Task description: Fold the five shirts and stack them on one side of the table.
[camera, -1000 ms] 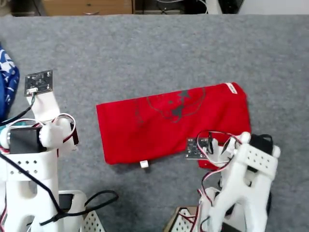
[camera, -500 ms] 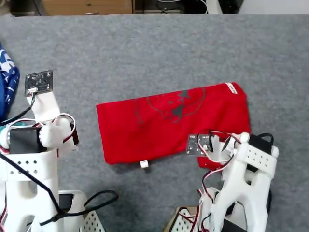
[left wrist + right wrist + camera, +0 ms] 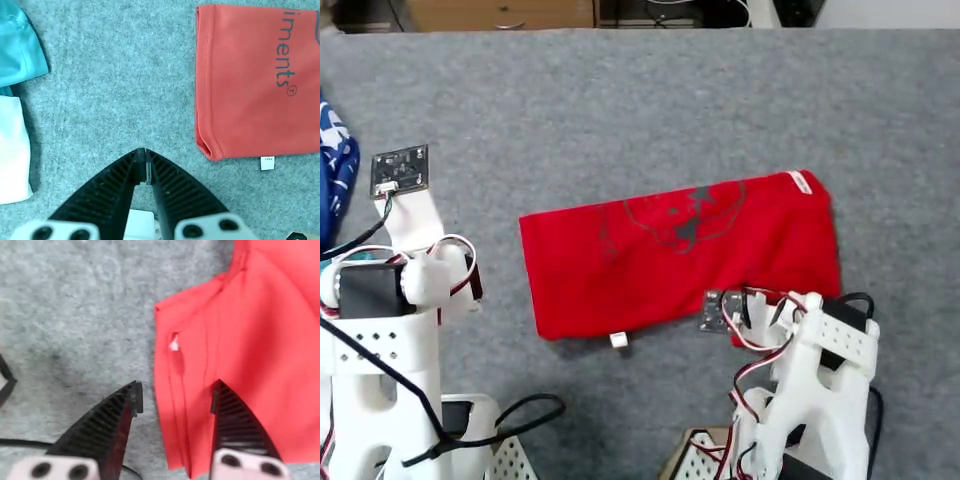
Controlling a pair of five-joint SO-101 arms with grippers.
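1. The red shirt [image 3: 680, 255] lies folded into a long band across the middle of the grey counter [image 3: 620, 110]. A small white tag [image 3: 618, 340] pokes out at the edge nearest the arms.
2. The right claw [image 3: 176, 390] hangs low over the shirt's corner on the right arm's side. It is partly open and grasps nothing. One finger is above bare counter and the other above red cloth, with the shirt's layered edge between them.
3. The left claw [image 3: 145, 154] is clenched, tips pressed together with nothing between them. It is over bare counter, off the shirt's other end and clear of the cloth.
4. A teal cloth [image 3: 20, 50] and a white cloth [image 3: 12, 150] lie near the left claw, away from the shirt.
5. A blue patterned cloth [image 3: 335, 160] sits at the counter's left edge.
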